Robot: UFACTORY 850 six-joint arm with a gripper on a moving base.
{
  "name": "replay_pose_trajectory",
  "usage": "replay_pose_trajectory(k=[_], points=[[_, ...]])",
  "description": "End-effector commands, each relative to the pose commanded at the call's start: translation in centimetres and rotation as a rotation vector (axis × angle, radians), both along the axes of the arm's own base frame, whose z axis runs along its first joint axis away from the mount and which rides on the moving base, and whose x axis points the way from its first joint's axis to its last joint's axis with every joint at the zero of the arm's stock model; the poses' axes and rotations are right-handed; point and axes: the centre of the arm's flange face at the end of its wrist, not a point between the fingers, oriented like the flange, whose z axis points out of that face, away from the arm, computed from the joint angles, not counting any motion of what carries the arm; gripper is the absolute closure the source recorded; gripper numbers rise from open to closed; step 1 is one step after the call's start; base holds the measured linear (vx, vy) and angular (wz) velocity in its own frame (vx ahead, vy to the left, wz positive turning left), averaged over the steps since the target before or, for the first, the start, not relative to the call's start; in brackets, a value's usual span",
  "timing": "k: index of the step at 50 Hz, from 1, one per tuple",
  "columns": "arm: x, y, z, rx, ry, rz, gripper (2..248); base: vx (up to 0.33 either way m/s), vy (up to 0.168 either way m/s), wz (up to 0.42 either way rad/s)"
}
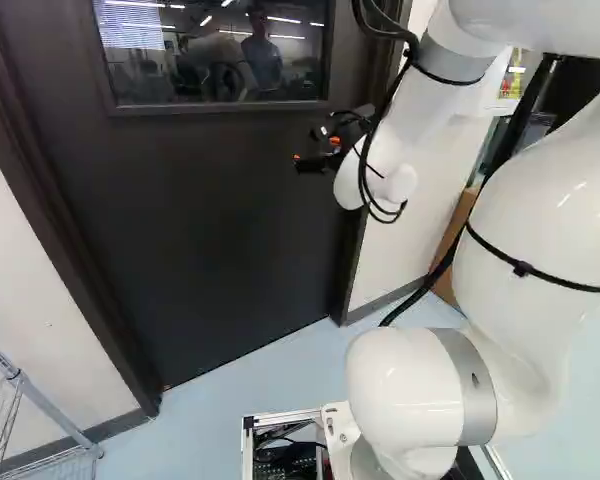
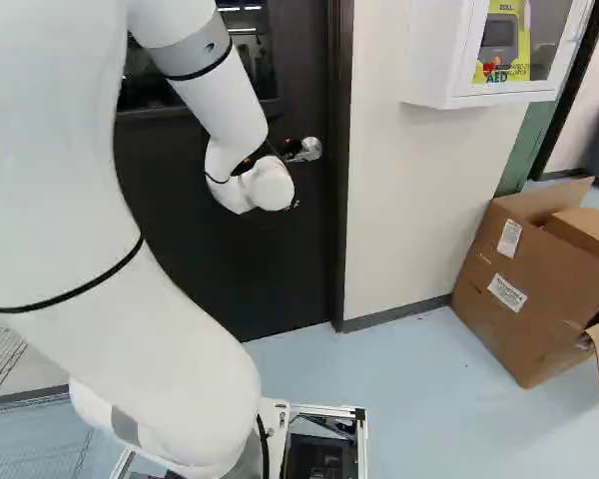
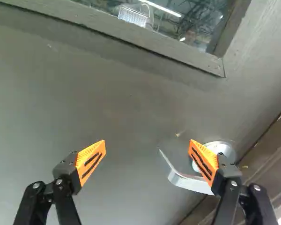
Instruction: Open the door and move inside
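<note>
So the biggest thing here is the smooth pale blue floor, with an off-white wall coming up from it. Set in that wall is the task's thing, a big flat charcoal door in a dark brown frame, dead ahead of the base and sitting shut.

Next size down is the bulky white arm with black cable ties, reaching forward so its far end is in front of the door, on the handle side. There's also a silver wire rack at the left of the left base view, and a brown cardboard box with open flaps on the floor at the right of the right base view. The door's rectangular glass window is up top and full of reflections, and a white wall cabinet with a clear front hangs above and left of the box.

Smaller stuff: the black two-finger pincer is released, its orange pads spread wide apart. Smallest is the shiny silver lever handle, on the door close to the frame. In the wrist view one finger overlaps its round base; can't tell if they're actually touching.
</note>
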Motion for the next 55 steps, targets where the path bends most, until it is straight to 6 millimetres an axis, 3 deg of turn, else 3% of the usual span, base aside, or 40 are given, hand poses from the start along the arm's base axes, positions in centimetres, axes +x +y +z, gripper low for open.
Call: replay_pose_trajectory(k=[55], points=[[0.9, 1.0, -5.9, 0.017, 0.13, 0.024, 3, 0.0, 0.0, 0.0]])
